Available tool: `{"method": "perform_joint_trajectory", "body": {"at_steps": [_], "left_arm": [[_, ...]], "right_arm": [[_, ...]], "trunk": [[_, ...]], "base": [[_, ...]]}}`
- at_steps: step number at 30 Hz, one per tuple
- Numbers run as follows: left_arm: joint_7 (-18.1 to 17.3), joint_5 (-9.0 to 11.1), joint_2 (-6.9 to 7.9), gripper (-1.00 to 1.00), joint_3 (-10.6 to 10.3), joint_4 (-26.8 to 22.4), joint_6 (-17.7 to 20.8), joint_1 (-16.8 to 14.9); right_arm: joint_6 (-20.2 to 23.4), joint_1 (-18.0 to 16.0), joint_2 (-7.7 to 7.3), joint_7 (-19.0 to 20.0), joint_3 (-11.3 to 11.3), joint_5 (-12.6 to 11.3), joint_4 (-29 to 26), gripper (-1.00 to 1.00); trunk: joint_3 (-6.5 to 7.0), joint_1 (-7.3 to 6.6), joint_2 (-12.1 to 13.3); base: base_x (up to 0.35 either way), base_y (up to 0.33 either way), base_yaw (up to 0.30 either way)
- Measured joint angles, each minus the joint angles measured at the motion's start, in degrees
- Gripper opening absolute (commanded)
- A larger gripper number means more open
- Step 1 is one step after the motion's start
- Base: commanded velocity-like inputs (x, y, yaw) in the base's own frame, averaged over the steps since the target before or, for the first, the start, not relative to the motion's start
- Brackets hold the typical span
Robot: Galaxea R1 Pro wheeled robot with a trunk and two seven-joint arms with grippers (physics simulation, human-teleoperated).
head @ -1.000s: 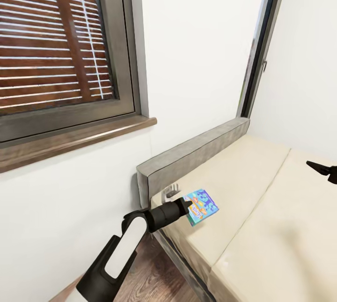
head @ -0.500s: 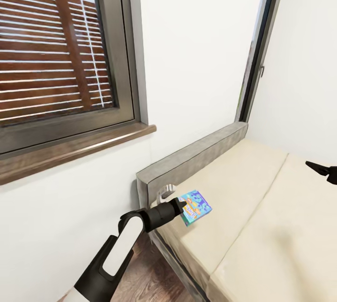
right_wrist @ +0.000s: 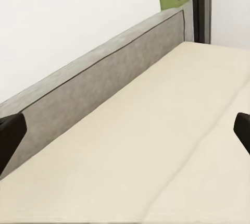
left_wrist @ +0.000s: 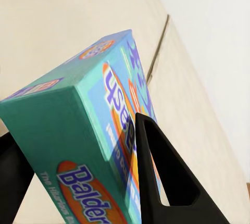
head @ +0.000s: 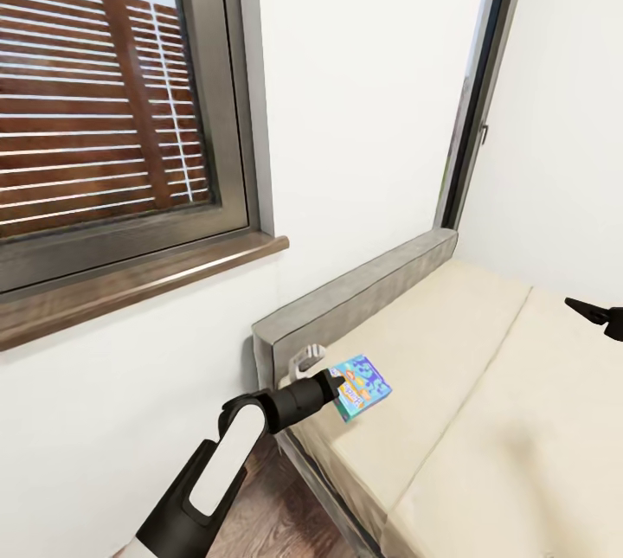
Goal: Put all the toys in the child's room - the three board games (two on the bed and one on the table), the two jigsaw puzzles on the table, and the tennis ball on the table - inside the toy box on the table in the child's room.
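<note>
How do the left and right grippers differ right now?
The left gripper is shut on the teal board game, lifted by the bed's headboard end; the right gripper is open and holds nothing. The left arm reaches in from the floor side; the right gripper hovers over bare mattress. Both have black fingers.

A teal board game box [left_wrist: 78,130] sits clamped in the left gripper [left_wrist: 78,177] — one black finger [left_wrist: 161,177] lies across its printed face, the other [left_wrist: 13,166] presses the opposite side. The box is tilted, its orange and purple lettering running along the face. Beyond the fingers lies the cream bed [left_wrist: 57,21] — a seam crosses it — and a white wall [left_wrist: 219,21].
</note>
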Motion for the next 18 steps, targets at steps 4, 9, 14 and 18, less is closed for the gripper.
{"method": "perform_joint_trajectory", "body": {"at_steps": [4, 9, 14, 18], "left_arm": [[0.3, 0.0, -0.02, -1.00, 0.0, 0.0, 0.0, 0.0], [0.3, 0.3, 0.02, -1.00, 0.3, -0.7, 0.2, 0.2], [0.4, 0.3, -0.02, -1.00, 0.5, -0.8, 0.3, 0.3], [0.4, 0.3, 0.00, -1.00, 0.5, -0.8, 0.4, 0.2]], "right_arm": [[0.0, 0.0, 0.00, 0.0, 0.0, 0.0, 0.0, 1.00], [0.0, 0.0, 0.00, 0.0, 0.0, 0.0, 0.0, 1.00], [0.0, 0.0, -0.09, 0.0, 0.0, 0.0, 0.0, 1.00], [0.1, 0.0, -0.21, 0.0, 0.0, 0.0, 0.0, 1.00]], "trunk": [[0.00, 0.02, 0.0], [0.00, 0.00, 0.0], [0.36, -0.44, 0.8], [1.07, -1.32, 2.4]], "base": [[-0.241, 0.000, 0.000], [-0.148, 0.000, 0.000], [-0.030, 0.000, -0.041], [-0.007, 0.000, -0.215]]}}
